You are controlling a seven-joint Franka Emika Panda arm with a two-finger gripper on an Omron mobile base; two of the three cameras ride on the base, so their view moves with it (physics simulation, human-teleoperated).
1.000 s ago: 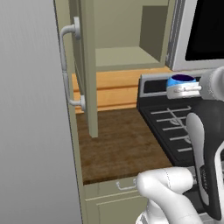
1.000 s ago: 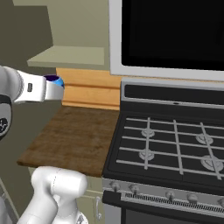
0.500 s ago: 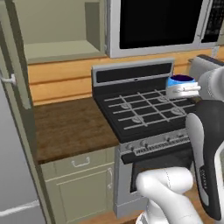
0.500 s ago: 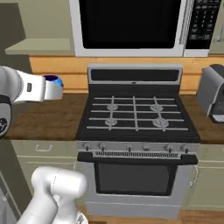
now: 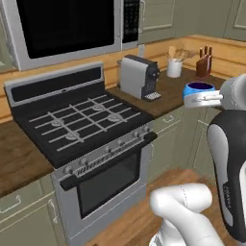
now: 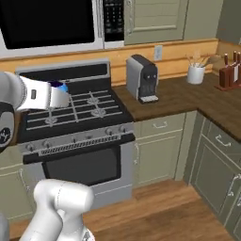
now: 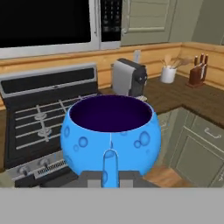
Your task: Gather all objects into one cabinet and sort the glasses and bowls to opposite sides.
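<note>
**Now carrying the blue bowl in front of the stove**

Right now you are facing a black gas stove (image 5: 77, 127) with its oven door below, set between wooden counters (image 6: 188, 96). A dark microwave (image 5: 67, 26) hangs over it, and an olive wall cabinet (image 6: 153, 19) sits just to its right. On the counter right of the stove you see a grey coffee machine (image 5: 138, 77); farther along stand a white pot of utensils (image 6: 194, 73) and a knife block (image 5: 203, 65) in the corner. Pale green base cabinets (image 6: 162, 146) run below the counter and turn the corner.

Your arm (image 5: 230, 158) rises at the lower right of the left base view. Your gripper (image 7: 110, 170) holds the small bright blue bowl (image 7: 111, 131) up in the air, upright, its dark inside open to the top. One finger (image 7: 109, 168) lies on each side of the upright blue handle on the near side of the bowl; you can see both, and the bowl sits clamped by that handle, below its rim. From the left base view the bowl (image 5: 199, 90) hangs in front of the counter's corner, above the floor, clear of the counter and stove.
</note>
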